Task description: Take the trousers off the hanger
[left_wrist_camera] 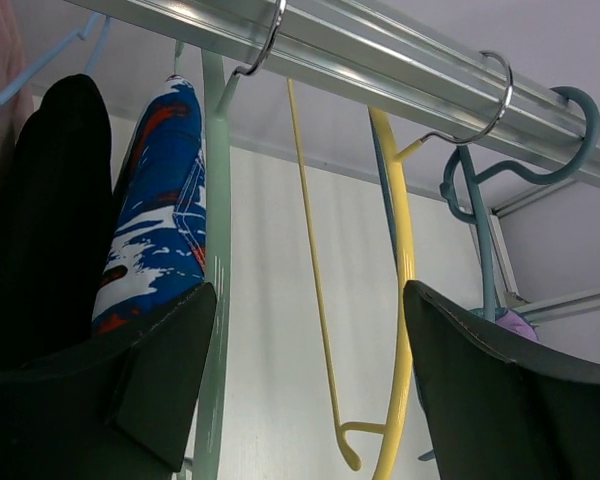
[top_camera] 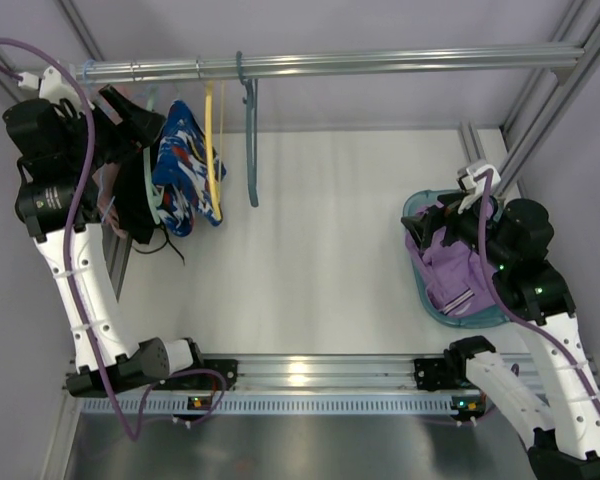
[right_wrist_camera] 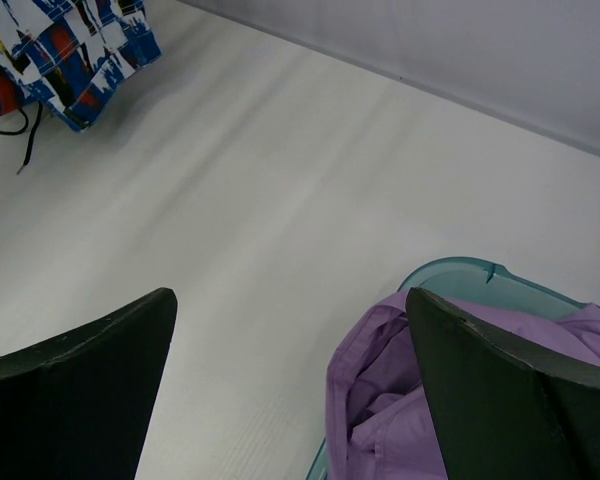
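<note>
Left tool (left_wrist_camera: 310,300) gapes wide, empty, near metal rail (left_wrist_camera: 400,60). Soft bright-blue patterned fabric trousers (left_wrist_camera: 155,220) drape on thin mint-green plastic hanger (left_wrist_camera: 217,250), hooked to rail. Fabric looks light, limp, likely slippery; I'd pinch lower hanging edge. Right tool (right_wrist_camera: 290,300) wide apart, empty.

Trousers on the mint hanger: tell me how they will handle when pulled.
Probably floppy: the trousers hang in soft folds. Likely light, since the thin hanger carries them. A tug may drag the hanger along the rail.
</note>
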Controlling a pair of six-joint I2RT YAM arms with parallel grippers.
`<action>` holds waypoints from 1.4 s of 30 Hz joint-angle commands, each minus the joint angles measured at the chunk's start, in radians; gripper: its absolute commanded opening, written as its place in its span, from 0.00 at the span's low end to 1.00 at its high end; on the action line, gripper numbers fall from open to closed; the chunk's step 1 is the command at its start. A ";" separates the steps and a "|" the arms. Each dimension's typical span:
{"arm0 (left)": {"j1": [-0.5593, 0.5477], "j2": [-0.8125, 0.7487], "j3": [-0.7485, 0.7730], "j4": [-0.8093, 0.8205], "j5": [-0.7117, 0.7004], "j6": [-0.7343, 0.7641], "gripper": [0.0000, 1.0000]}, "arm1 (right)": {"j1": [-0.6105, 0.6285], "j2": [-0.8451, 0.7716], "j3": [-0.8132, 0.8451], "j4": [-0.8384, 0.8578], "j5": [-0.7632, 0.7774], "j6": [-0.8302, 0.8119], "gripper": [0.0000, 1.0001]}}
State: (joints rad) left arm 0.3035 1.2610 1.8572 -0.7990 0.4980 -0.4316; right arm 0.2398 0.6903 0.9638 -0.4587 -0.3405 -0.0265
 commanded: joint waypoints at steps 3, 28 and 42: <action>0.034 0.021 -0.016 0.046 0.043 0.051 0.81 | 0.004 -0.015 0.023 0.012 0.006 -0.018 0.99; 0.187 -0.005 -0.550 1.086 0.626 -0.749 0.59 | 0.006 -0.006 0.012 0.015 0.009 -0.015 0.99; 0.184 0.054 -0.547 1.224 0.633 -0.892 0.56 | 0.004 -0.006 0.001 0.023 0.008 -0.009 0.99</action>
State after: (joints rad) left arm 0.4862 1.3121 1.2938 0.3035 1.1316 -1.2861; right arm 0.2394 0.6872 0.9627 -0.4644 -0.3302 -0.0334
